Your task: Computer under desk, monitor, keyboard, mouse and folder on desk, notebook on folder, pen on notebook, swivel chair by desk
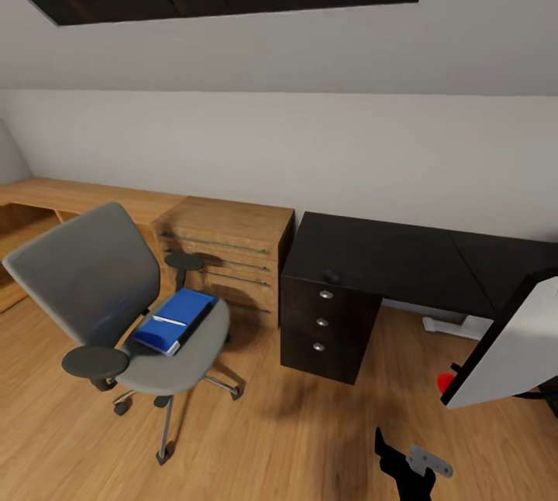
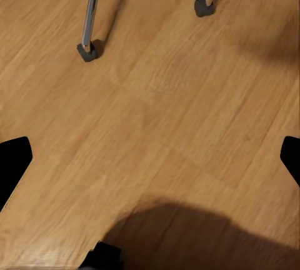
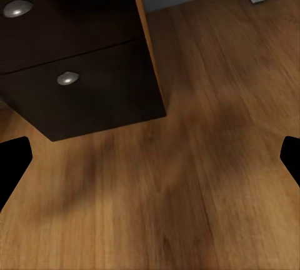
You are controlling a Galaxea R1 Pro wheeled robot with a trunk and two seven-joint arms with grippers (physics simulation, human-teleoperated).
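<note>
The swivel chair (image 1: pixel 101 292) stands on the wood floor at the left, grey seat turned toward me. On its seat lies the blue folder (image 1: pixel 174 319), with a thin light strip across its top. The black desk (image 1: pixel 387 257) runs along the wall at centre right, and a small dark object (image 1: pixel 332 276) sits near its front edge. The monitor (image 1: pixel 508 342) tilts at the right edge, its pale back toward me, in front of the desk. My left gripper (image 2: pixel 150 160) is open above the floor near the chair's chrome legs (image 2: pixel 90 10). My right gripper (image 3: pixel 150 164) is open, facing the desk's drawers (image 3: pixel 69 76).
An oak drawer unit (image 1: pixel 229 249) stands between chair and desk, and a low oak shelf (image 1: pixel 54 195) runs left along the wall. A red object (image 1: pixel 445 382) lies on the floor by the monitor. A black arm part (image 1: pixel 407 466) shows at the bottom. The ceiling slopes low.
</note>
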